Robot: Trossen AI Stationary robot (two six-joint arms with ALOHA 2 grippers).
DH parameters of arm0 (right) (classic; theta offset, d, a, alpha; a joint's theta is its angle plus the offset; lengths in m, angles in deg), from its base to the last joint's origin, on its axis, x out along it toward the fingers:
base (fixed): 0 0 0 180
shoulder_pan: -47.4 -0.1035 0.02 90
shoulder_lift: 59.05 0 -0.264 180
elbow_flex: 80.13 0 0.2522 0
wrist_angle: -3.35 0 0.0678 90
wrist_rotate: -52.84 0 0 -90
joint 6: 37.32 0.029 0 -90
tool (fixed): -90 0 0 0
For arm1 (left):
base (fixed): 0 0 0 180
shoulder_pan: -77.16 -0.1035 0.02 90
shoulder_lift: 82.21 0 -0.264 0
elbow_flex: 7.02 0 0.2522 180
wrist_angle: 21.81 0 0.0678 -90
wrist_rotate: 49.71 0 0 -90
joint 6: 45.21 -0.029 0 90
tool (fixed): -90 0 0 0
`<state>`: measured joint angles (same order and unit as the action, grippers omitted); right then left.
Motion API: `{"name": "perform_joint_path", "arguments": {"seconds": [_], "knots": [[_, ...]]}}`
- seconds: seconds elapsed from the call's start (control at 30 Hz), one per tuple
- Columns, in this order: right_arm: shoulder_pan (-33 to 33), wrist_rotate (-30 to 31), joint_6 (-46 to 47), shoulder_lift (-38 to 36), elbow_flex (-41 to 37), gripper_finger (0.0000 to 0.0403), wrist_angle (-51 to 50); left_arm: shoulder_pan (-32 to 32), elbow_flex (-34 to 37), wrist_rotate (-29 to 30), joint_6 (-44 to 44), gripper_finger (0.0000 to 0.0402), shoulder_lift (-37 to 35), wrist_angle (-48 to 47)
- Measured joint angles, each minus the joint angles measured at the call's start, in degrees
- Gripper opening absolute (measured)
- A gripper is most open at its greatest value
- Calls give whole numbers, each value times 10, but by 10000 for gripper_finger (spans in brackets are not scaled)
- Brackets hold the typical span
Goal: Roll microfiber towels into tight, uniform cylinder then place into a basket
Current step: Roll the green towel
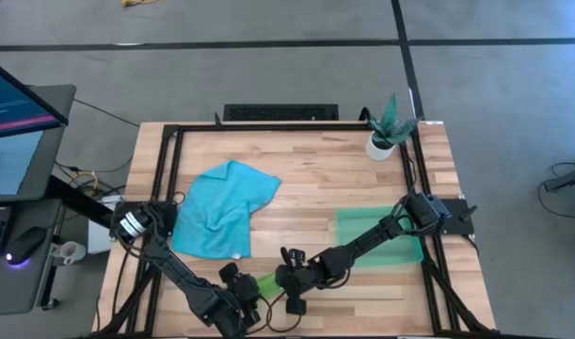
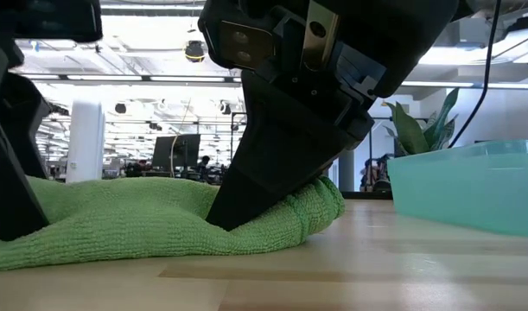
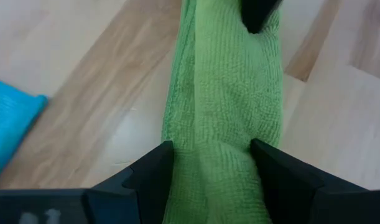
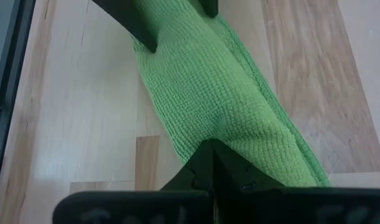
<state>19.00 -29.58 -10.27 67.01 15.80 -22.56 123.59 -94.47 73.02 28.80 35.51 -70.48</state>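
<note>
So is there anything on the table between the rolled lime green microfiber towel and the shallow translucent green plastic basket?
Nothing visible. The rolled lime green microfiber towel lies by both grippers at the near edge, and bare wood runs from it to the shallow translucent green plastic basket.

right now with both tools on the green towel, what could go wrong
The green towel is a loose, flattish roll, not a tight cylinder; with the right tool pinching only one end, lifting could let it unroll. The left tool straddles the other end with its jaws open, so that end may sag. The basket lies under the right arm, so the carry could snag it.
</note>
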Motion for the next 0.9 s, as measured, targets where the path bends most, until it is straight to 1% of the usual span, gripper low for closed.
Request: {"name": "perform_joint_path", "arguments": {"seconds": [0.2, 0.3, 0.43, 0.67, 0.77, 0.83, 0.9], "knots": [[0, 0, 10, 0, 0, 26, 1, -5, 17, -26, 8, 203, -1, 11], [1, -1, 21, 0, -1, 35, 5, -5, 18, -29, 1, 191, 0, 22], [3, -3, 31, 0, -1, 54, 8, -6, 18, -44, -14, 156, 1, 38], [6, -7, 31, -1, -1, 84, 8, -7, 18, -55, -41, 71, 1, 46], [13, -34, 31, -15, -2, 86, -6, -8, 18, -57, -60, 38, 1, 46], [17, -42, 30, -25, -3, 87, -15, -10, 18, -61, -69, 23, 1, 44], [19, -41, 22, -42, -4, 87, -36, -13, 18, -63, -88, 18, 1, 45]]}}
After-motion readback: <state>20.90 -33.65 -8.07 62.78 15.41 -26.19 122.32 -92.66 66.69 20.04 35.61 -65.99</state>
